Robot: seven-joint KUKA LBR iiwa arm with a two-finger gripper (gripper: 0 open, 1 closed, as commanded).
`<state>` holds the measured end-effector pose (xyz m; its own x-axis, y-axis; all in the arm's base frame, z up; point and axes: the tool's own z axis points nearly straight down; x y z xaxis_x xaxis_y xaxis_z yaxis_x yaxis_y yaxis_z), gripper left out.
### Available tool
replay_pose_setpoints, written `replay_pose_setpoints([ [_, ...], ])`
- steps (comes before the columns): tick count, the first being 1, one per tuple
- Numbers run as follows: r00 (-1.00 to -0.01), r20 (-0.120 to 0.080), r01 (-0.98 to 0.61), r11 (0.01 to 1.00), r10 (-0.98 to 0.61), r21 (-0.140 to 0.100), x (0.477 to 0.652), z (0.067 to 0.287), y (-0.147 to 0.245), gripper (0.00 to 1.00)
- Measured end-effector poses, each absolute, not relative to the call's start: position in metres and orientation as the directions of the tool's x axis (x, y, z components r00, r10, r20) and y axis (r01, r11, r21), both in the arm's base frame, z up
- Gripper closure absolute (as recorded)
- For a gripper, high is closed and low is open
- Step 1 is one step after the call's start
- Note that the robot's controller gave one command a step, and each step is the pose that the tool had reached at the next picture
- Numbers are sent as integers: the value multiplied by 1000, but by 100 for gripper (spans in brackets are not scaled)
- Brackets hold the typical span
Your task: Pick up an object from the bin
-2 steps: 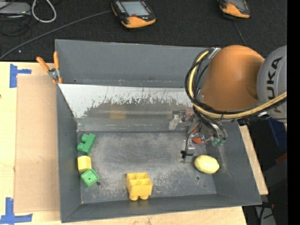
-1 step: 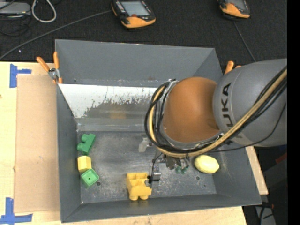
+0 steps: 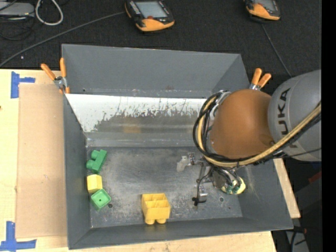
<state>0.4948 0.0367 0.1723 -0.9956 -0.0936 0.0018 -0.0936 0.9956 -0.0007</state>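
My gripper (image 3: pixel 203 185) hangs low over the right part of the bin floor, largely hidden under the arm's orange cover. Right beside it, toward the right wall, show white, green and yellow (image 3: pixel 234 187) parts of the gripper's own cabling and fittings. A yellow toy block (image 3: pixel 155 208) rests to the left of the gripper near the front wall, clearly apart from it.
Along the left wall lie a green angular block (image 3: pixel 97 160), a small yellow block (image 3: pixel 94 182) and a green cube (image 3: pixel 100 198). Black-and-yellow cables loop around the orange cover above the gripper.
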Motion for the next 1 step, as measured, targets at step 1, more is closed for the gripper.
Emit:
replay_pose_setpoints([
  [1, -989, 9, -149, 989, -149, 2, 483, 148, 88, 0],
])
